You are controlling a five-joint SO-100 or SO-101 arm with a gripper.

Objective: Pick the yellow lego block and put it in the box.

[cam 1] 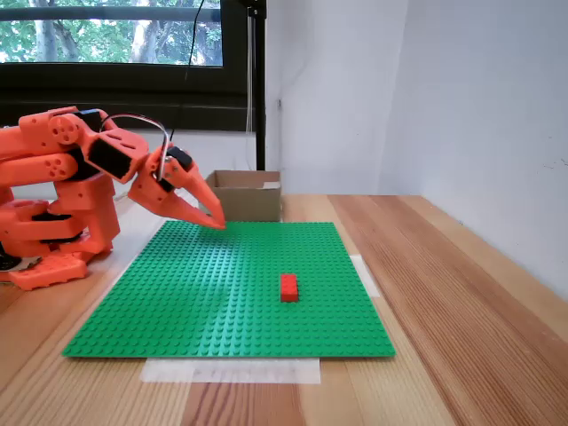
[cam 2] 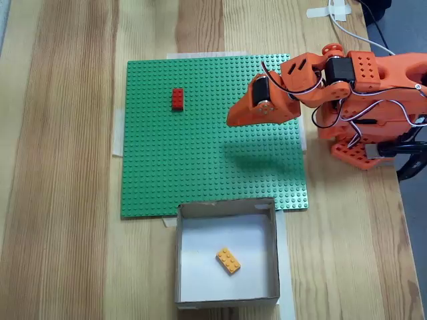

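The yellow lego block (cam 2: 228, 261) lies flat on the pale floor of the cardboard box (cam 2: 227, 207), a little below its middle in a fixed view from above. From the side, the box (cam 1: 245, 196) stands at the far edge of the green baseplate (cam 1: 222, 293), and its walls hide the block. My orange gripper (cam 1: 216, 219) hangs over the far left part of the plate, pointing down at a slant. From above, the gripper (cam 2: 231, 121) is over the plate's right half, well clear of the box. Its fingers are shut and hold nothing.
A red brick (cam 1: 288, 287) sits on the green baseplate (cam 2: 200, 160); from above the red brick (cam 2: 177, 99) is near the plate's upper left. The arm's base (cam 2: 373, 100) stands on the wooden table at the right. A white wall runs along one side of the table.
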